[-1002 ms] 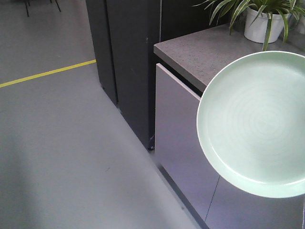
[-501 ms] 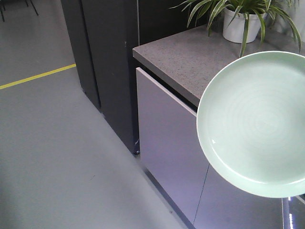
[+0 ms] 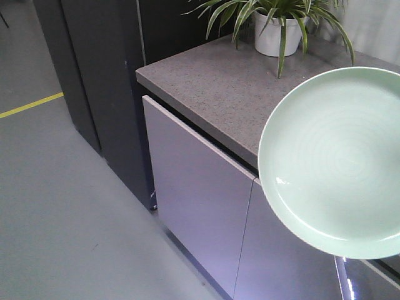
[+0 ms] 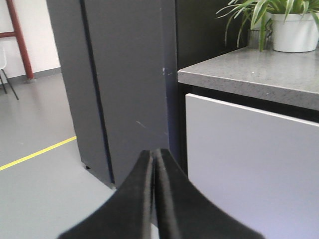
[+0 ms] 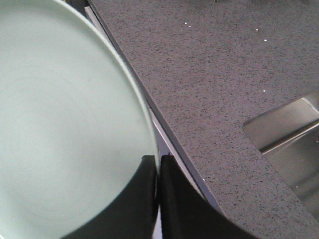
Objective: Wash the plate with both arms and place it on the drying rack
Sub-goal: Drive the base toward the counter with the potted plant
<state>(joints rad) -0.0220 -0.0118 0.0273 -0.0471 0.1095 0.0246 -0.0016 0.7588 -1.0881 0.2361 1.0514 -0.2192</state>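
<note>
The black right gripper (image 5: 158, 167) is pinched shut on the rim of the round pale mint-green plate (image 5: 65, 119), one finger on each face, at about 5 o'clock on the plate in the right wrist view. The bite takes in only a thin strip of rim. The plate hangs in the air, steeply tilted, and fills the 3 o'clock side of the front view (image 3: 337, 162). The black left gripper (image 4: 154, 162) has its fingers pressed together on nothing and points toward a tall dark grey cabinet (image 4: 124, 74).

Beyond the plate lies the speckled grey stone countertop (image 5: 214, 74). The shiny steel sink basin (image 5: 291, 144) shows at 4 o'clock in the right wrist view, well apart from the plate. The drying rack is not in view.

The step in hand looks like carrying the plate to the basin. With so small a grip the plate could pivot, so the carry should be slow and free of swing. The lower rim needs to stay clear of the counter edge. Once over the basin, the left gripper should open and take the opposite rim before any scrubbing.
</note>
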